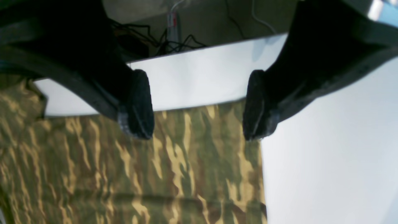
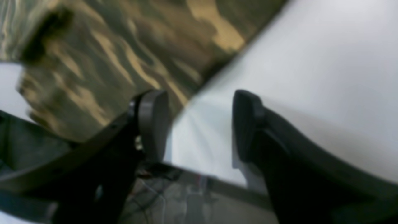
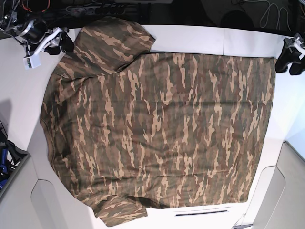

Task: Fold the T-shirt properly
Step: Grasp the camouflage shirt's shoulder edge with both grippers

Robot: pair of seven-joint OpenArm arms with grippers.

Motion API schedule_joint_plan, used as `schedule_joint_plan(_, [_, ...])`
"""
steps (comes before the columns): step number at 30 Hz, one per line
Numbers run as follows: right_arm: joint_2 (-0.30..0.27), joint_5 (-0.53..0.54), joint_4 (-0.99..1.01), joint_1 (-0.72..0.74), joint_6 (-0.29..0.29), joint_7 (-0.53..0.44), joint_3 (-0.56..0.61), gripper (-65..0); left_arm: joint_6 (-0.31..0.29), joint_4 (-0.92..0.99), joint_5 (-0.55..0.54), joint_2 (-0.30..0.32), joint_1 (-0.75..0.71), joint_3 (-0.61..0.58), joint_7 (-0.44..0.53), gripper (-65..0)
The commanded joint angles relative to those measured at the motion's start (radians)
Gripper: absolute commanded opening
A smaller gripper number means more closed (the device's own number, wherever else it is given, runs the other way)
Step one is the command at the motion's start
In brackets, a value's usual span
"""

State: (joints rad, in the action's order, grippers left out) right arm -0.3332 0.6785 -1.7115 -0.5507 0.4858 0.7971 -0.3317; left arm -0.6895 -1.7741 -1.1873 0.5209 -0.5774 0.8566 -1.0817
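Note:
The camouflage T-shirt (image 3: 157, 124) lies spread flat on the white table (image 3: 190, 38), sleeves at the base view's top left and bottom left, hem at the right. My left gripper (image 3: 289, 61) is open at the far right, by the hem's upper corner. In the left wrist view it (image 1: 197, 119) hovers over that corner of the T-shirt (image 1: 140, 174), holding nothing. My right gripper (image 3: 63, 44) is open by the upper sleeve. In the blurred right wrist view it (image 2: 200, 124) is empty, with one finger (image 2: 154, 123) over the edge of the T-shirt (image 2: 102, 59).
Cables and a power strip (image 1: 172, 28) lie on the floor past the table's edge. More cables (image 3: 95, 7) run along the top of the base view. Grey panels (image 3: 281, 191) flank the table's near corners. A white strip of table (image 1: 335, 149) lies beside the hem.

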Motion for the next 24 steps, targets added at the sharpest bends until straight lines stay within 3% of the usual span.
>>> schedule_joint_plan(1, [0.009, -0.005, 0.003, -0.007, 0.004, 0.022, 0.000, -31.4, -0.009, 0.013, -0.017, 0.034, 0.018, -0.003, 0.017, -17.5])
schedule_joint_plan(7, [0.090, 0.018, 0.005, -0.006, 0.025, 0.022, 0.000, -31.4, -0.009, 0.206, 0.093, 0.113, 0.138, -0.109, 0.095, -17.5])
schedule_joint_plan(12, [0.157, 0.022, 0.005, -0.006, 0.053, 0.022, 0.000, -31.4, -0.009, 0.371, 0.104, 0.160, 0.246, -0.175, 0.102, -17.5])
schedule_joint_plan(19, [0.218, 0.023, 0.005, -0.006, 0.063, 0.022, 0.013, -31.4, -0.009, 0.454, 0.118, 0.164, 0.278, -0.297, 0.098, -17.5])
schedule_joint_plan(24, [0.220, 0.022, 0.005, -0.006, 0.064, 0.022, 0.051, -31.4, -0.009, 0.473, 0.221, 0.164, 0.278, -0.379, 0.143, -17.5])
